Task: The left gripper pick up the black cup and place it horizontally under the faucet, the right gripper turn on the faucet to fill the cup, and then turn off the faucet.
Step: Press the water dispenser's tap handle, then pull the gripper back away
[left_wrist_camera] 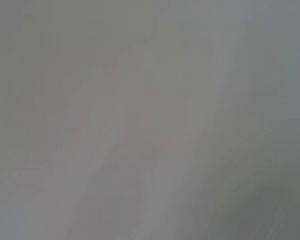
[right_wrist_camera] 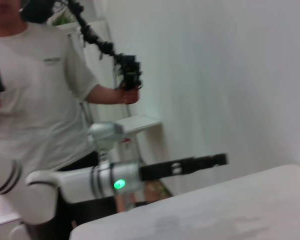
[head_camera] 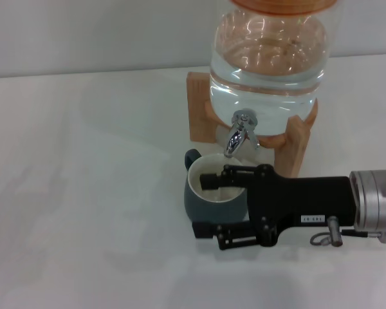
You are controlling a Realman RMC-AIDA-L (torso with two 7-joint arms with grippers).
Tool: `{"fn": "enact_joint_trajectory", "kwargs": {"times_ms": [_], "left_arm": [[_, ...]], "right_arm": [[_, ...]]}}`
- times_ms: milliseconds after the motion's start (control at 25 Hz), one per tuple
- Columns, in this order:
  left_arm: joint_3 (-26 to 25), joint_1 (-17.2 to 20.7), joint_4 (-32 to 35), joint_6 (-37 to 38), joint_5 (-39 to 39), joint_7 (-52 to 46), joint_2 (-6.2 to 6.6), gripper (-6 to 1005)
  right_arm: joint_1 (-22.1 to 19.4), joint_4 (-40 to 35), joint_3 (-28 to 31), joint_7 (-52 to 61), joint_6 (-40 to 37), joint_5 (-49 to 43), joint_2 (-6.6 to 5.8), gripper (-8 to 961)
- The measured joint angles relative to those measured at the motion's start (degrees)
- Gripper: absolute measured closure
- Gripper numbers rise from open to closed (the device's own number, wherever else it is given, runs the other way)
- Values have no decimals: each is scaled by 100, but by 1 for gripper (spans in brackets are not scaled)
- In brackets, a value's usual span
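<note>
the black cup (head_camera: 209, 199) stands upright on the bench (head_camera: 83, 212) directly below the faucet (head_camera: 239, 132), handle turned away from the arm. so the placing looks done, though the all-black right gripper (head_camera: 199, 206) is the one at the cup: its fingers are spread, one inside the cup and one outside its wall on the side away from the faucet, not pinching. no water is seen running. left to do: turn the lever on, fill, turn it off. the left gripper (right_wrist_camera: 222, 160) hangs in the air far from the faucet; i cannot tell its grip.
</note>
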Motion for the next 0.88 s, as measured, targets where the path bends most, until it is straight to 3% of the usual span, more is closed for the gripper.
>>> {"fn": "enact_joint_trajectory", "kwargs": {"times_ms": [320,880], "left_arm": [[0,49,-49,-48,0,94,7,496],[0,50,-47,-36,0,101,9,496]], "right_arm": [[-54,-53,-7,66,-474,103,-8,133],[-157,-11,149,109,-526,110,-25,144]]}}
